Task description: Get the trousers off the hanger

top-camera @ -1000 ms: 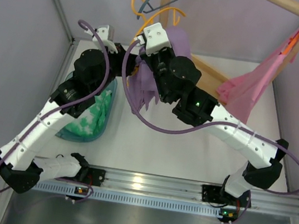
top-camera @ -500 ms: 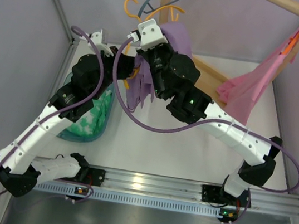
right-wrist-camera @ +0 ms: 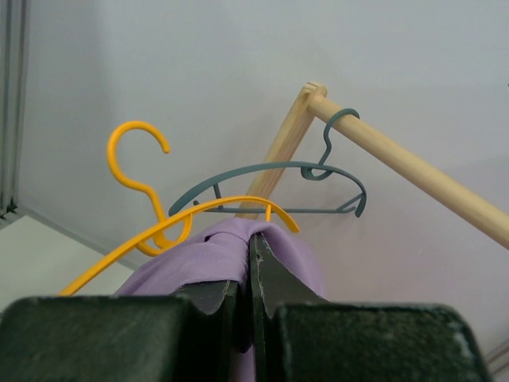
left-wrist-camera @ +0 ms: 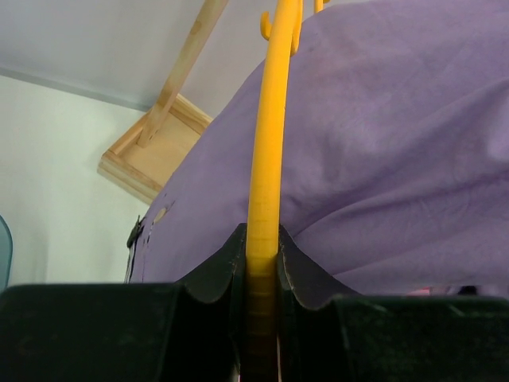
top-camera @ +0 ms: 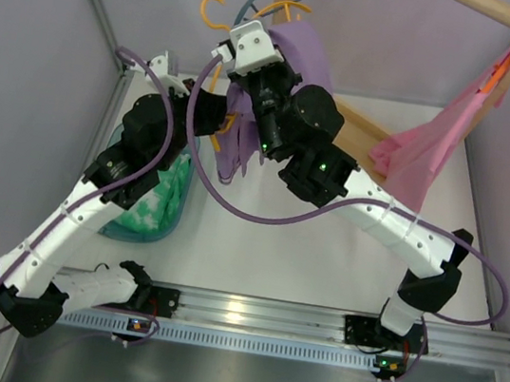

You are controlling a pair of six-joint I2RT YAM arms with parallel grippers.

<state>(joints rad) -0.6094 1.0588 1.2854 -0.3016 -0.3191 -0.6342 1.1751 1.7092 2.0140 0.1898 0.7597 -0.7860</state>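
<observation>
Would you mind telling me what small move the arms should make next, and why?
Probably pull the right gripper away from the hanger: its jaws pinch the trousers draped there, while the left gripper clamps the hanger's arm steady.

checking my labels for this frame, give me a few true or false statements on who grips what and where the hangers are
1. The left gripper is shut on the yellow hanger. True.
2. The right gripper is open and empty. False: it is shut on the trousers.
3. The grey-blue hanger hangs on the wooden rail. True.
4. The yellow hanger's hook sits on that rail. False: the hook is free in the air, off the rail.
5. The teal basin has nothing in it. False: a green-and-white cloth lies in it.
</observation>
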